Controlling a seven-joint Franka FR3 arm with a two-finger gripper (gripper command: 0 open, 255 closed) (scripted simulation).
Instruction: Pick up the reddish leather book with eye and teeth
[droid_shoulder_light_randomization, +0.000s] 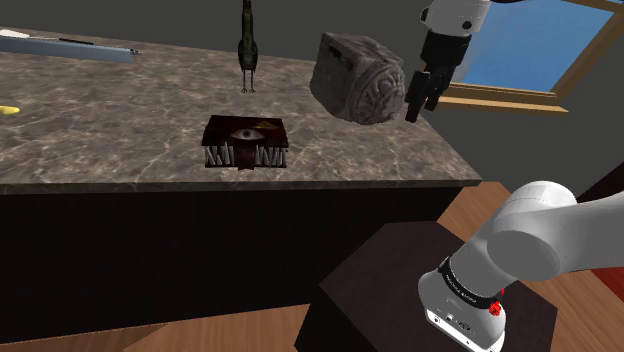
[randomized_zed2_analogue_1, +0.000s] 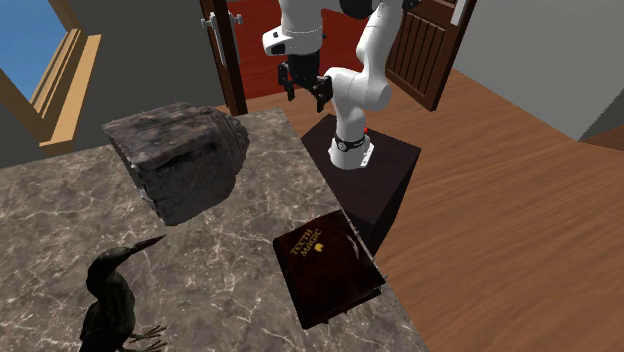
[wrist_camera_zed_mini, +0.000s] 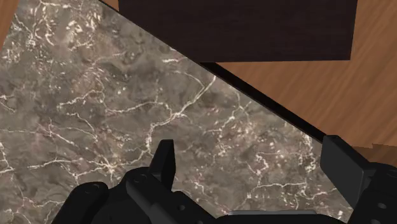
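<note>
Tool state: the tool (wrist_camera_zed_mini: 248, 149) is released; its fingers (wrist_camera_zed_mini: 164, 159) stand apart with nothing between them.
Tool position: it hovers high over the surface (droid_shoulder_light_randomization: 120, 110), at the corner nearest the window (droid_shoulder_light_randomization: 560, 60) and close to the edge that faces the stand (droid_shoulder_light_randomization: 430, 290). A grey stone block (droid_shoulder_light_randomization: 355, 78) sits just beside it.
Book position: the reddish book (droid_shoulder_light_randomization: 247, 143) lies flat, eye up, at the stand-side edge, with its toothed side toward that edge.
Key relation: the book lies along the stand-side edge, away from the window corner and well apart from the tool.
Long axis: it appears parallel to that edge, so the fingers would likely need to span the shorter width.
Step in hand: approach only; the grasp is not yet begun.
</note>
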